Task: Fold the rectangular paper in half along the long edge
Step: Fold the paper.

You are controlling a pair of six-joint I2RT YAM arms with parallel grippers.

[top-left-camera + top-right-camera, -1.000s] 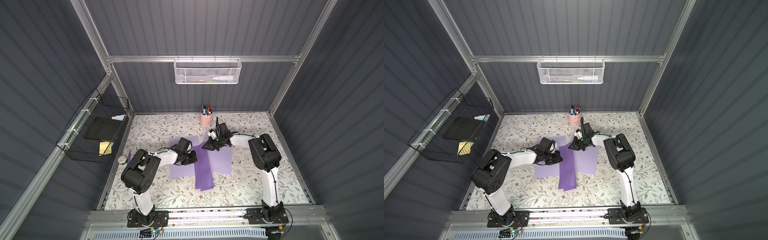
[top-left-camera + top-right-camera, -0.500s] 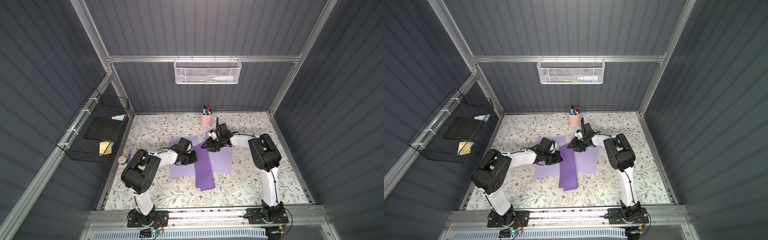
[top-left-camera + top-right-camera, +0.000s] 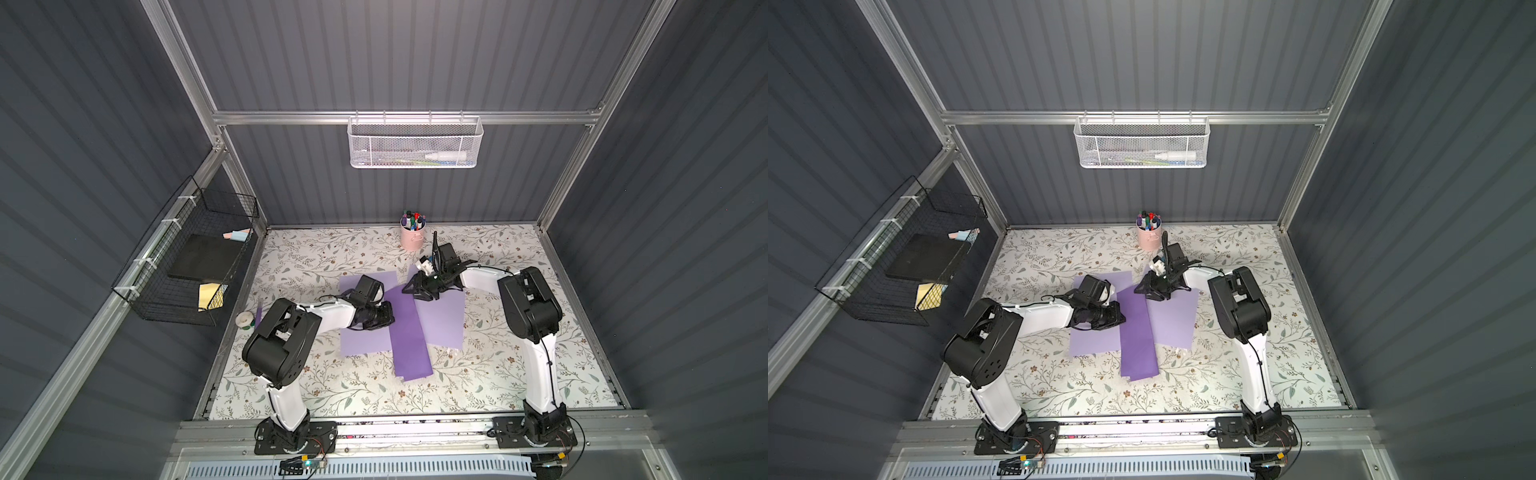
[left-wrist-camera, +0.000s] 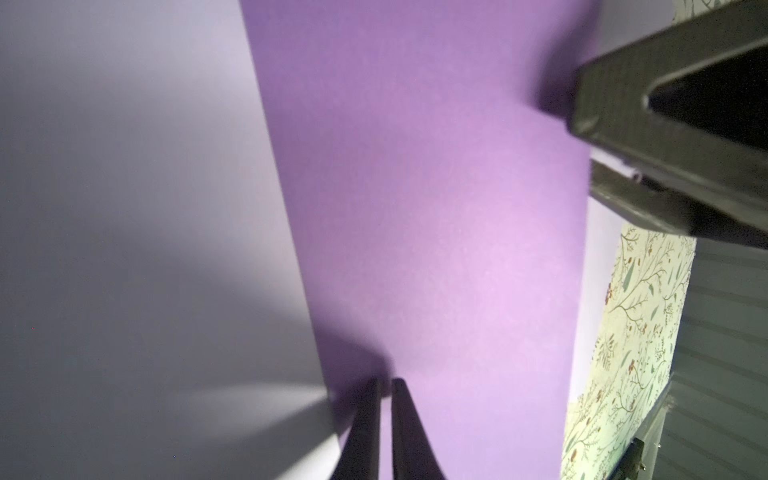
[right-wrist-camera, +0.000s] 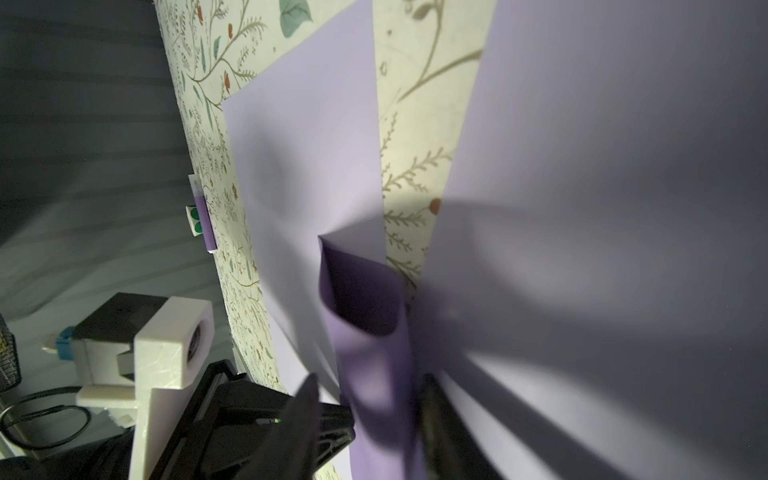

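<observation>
On the floral-print table point(image 3: 519, 374), the dark purple paper strip point(image 3: 409, 340), seemingly already doubled, lies at centre, running twelve to six over pale lavender sheets point(image 3: 444, 324). The left gripper point(image 4: 385, 384), clenched empty, pins its nine-o'clock edge. The right gripper point(image 5: 368, 390) stands unclasped around the curled twelve-o'clock end. Best flatten that curl, then crease.

The black wire basket point(image 3: 166, 307) at nine holds a black slab point(image 3: 203, 257) and a yellow pad point(image 3: 210, 293). The white mesh basket point(image 3: 374, 145) at twelve holds a white bottle point(image 3: 444, 156). The pink cup point(image 3: 411, 241) holds markers point(image 3: 412, 219).

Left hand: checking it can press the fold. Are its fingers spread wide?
No, the fingers of the left hand stand almost together, tips over the darker purple paper.
</observation>
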